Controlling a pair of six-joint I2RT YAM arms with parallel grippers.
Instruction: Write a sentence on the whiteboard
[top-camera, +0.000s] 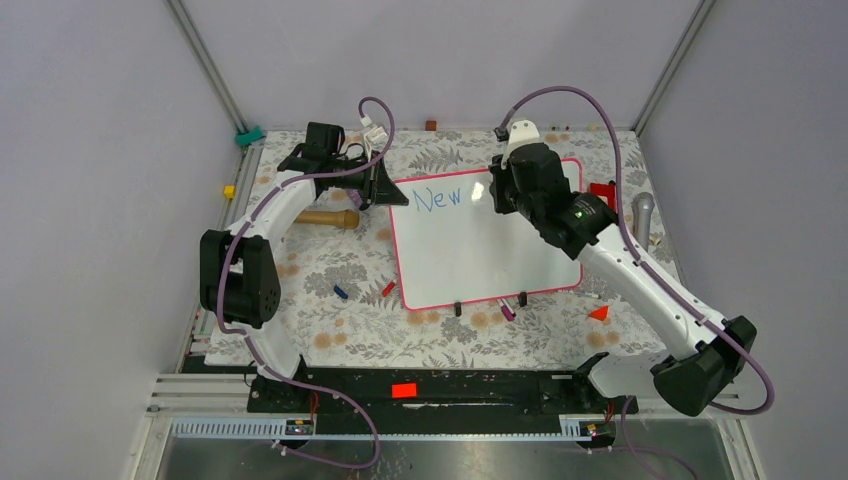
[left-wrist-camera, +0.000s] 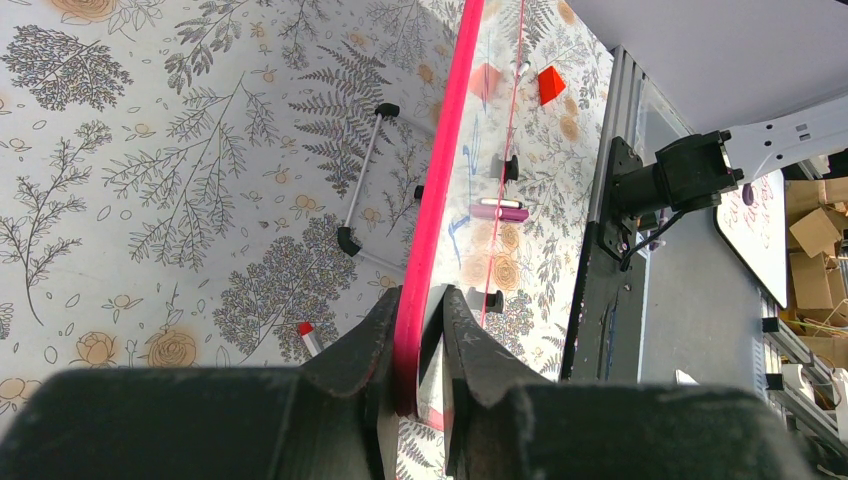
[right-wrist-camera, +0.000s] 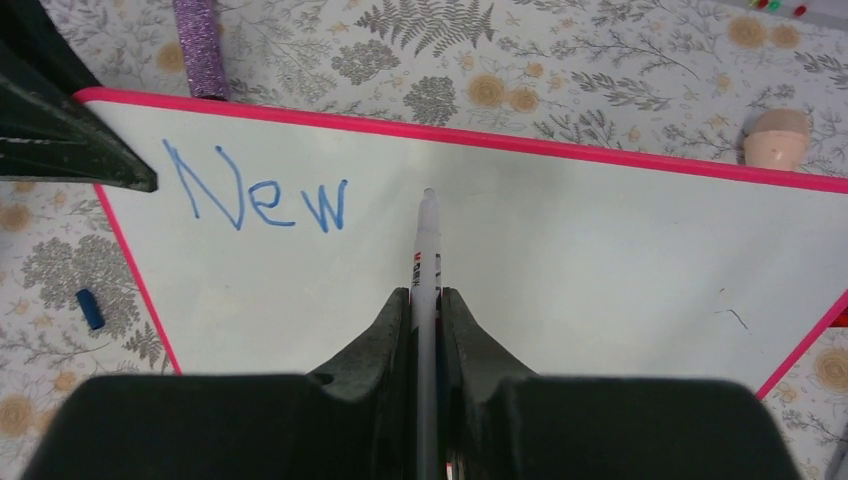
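Right end effector (right-wrist-camera: 425, 296) clamps a marker (right-wrist-camera: 427, 232), hidden from above; left end effector (left-wrist-camera: 420, 296) seemingly pinches the whiteboard (left-wrist-camera: 442, 190) rim

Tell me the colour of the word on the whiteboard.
Blue word, clearest in right wrist view.

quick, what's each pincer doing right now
left pincer: closed on the pink edge of the whiteboard
right pincer: closed, holding a marker
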